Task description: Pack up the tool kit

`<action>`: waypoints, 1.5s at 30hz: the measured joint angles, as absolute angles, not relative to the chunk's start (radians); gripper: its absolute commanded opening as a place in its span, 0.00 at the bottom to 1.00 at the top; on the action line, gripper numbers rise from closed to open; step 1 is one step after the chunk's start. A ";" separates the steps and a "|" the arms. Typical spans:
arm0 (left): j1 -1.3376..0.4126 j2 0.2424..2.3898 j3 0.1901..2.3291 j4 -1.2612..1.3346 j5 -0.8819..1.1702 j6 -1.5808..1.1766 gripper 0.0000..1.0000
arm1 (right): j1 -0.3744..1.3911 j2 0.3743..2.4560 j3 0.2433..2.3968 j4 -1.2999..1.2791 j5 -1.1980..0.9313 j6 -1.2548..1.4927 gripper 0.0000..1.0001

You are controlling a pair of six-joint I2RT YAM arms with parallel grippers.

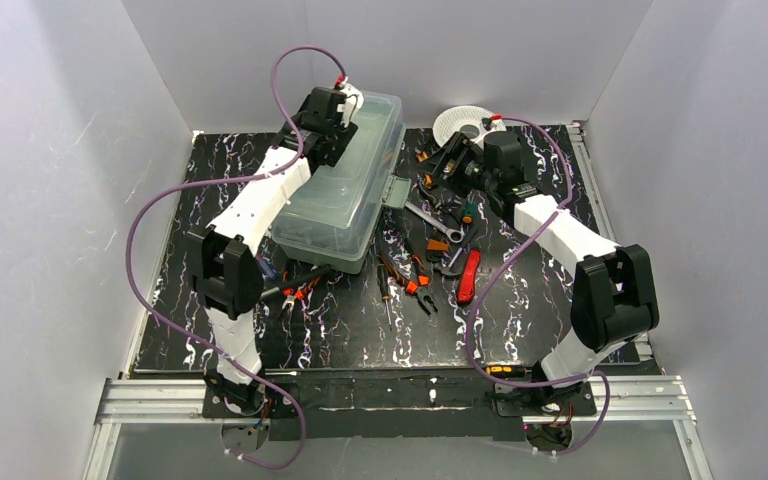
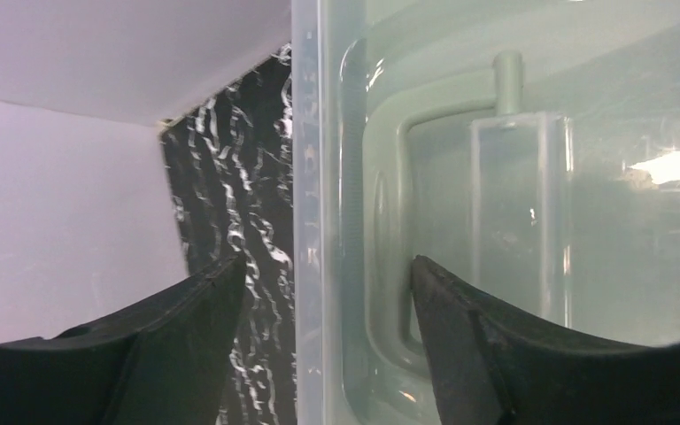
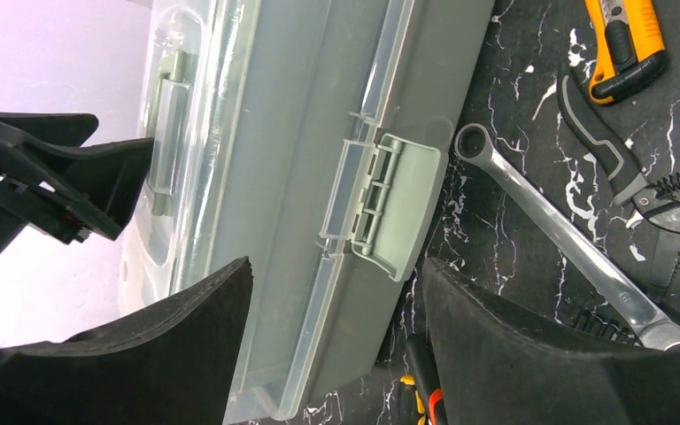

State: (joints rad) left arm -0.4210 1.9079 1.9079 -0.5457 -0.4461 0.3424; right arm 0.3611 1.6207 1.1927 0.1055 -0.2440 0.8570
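Note:
The toolbox (image 1: 345,185) lies closed at back left, with a translucent lid and its sage-green latch (image 1: 396,190) sticking out to the right. My left gripper (image 1: 345,105) is open at the box's left side. In the left wrist view its jaws (image 2: 328,274) straddle the lid's rim (image 2: 308,177), and the green handle (image 2: 390,221) shows through the lid. My right gripper (image 1: 450,160) is open and empty, hovering right of the box. In the right wrist view it (image 3: 332,266) faces the latch (image 3: 394,204). Loose tools lie right of the box: wrench (image 1: 435,220), red knife (image 1: 468,275), orange-handled pliers (image 1: 415,275).
A white perforated spool (image 1: 465,122) stands at the back behind my right gripper. More small tools lie near the box's front corner (image 1: 290,290). The right wrist view shows the wrench (image 3: 567,239), an orange utility knife (image 3: 624,35) and black-handled pliers (image 3: 602,142). White walls enclose the black mat.

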 measured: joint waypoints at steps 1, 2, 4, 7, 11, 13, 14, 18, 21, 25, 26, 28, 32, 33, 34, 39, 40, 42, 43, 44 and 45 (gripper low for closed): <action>-0.431 1.913 1.892 -0.516 -0.486 0.373 0.65 | 0.361 1.615 1.193 0.106 -0.243 0.857 0.78; -0.437 1.914 1.886 -0.501 -0.514 0.397 0.65 | 0.361 1.611 1.193 0.106 -0.243 0.857 0.78; -0.459 1.914 1.863 -0.470 -0.568 0.443 0.64 | 0.360 1.604 1.193 0.106 -0.242 0.857 0.78; -0.475 1.914 1.842 -0.434 -0.612 0.489 0.54 | 0.359 1.598 1.188 0.109 -0.241 0.857 0.78; -0.485 1.917 1.825 -0.412 -0.638 0.526 0.33 | 0.357 1.596 1.177 0.106 -0.242 0.857 0.78; -0.491 1.924 1.812 -0.392 -0.670 0.559 0.27 | 0.354 1.596 1.176 0.107 -0.242 0.857 0.78; -0.492 1.927 1.805 -0.379 -0.683 0.577 0.27 | 0.353 1.596 1.175 0.107 -0.242 0.857 0.78; -0.496 1.940 1.800 -0.318 -0.754 0.649 0.27 | 0.348 1.596 1.175 0.107 -0.250 0.859 0.78; -0.496 1.942 1.795 -0.268 -0.793 0.694 0.29 | 0.347 1.596 1.175 0.107 -0.254 0.860 0.78; -0.500 1.942 1.795 -0.199 -0.839 0.747 0.32 | 0.347 1.596 1.175 0.107 -0.261 0.860 0.78; -0.500 1.942 1.795 -0.181 -0.847 0.756 0.33 | 0.347 1.596 1.175 0.107 -0.263 0.860 0.78; -0.500 1.942 1.796 -0.142 -0.873 0.767 0.34 | 0.347 1.596 1.175 0.107 -0.265 0.860 0.78; -0.496 1.942 1.814 -0.144 -0.883 0.735 0.35 | 0.346 1.596 1.174 0.107 -0.268 0.860 0.78; -0.495 1.941 1.817 -0.145 -0.883 0.723 0.36 | 0.346 1.596 1.174 0.107 -0.269 0.860 0.78; -0.493 1.940 1.819 -0.146 -0.883 0.715 0.37 | 0.346 1.596 1.174 0.107 -0.270 0.860 0.78; -0.479 1.939 1.858 -0.221 -0.872 0.644 0.56 | 0.341 1.596 1.174 0.107 -0.281 0.860 0.81; -0.473 1.939 1.877 -0.259 -0.855 0.612 0.60 | 0.340 1.596 1.174 0.107 -0.284 0.860 0.82; -0.448 1.939 1.951 -0.384 -0.768 0.504 0.63 | 0.340 1.596 1.175 0.104 -0.290 0.859 0.82; -0.433 1.939 1.981 -0.428 -0.724 0.458 0.65 | 0.340 1.596 1.177 0.101 -0.292 0.859 0.83; -0.406 1.939 2.030 -0.491 -0.642 0.385 0.67 | 0.340 1.596 1.182 0.094 -0.294 0.859 0.83; -0.370 1.939 2.076 -0.542 -0.557 0.316 0.69 | 0.340 1.596 1.189 0.083 -0.297 0.859 0.83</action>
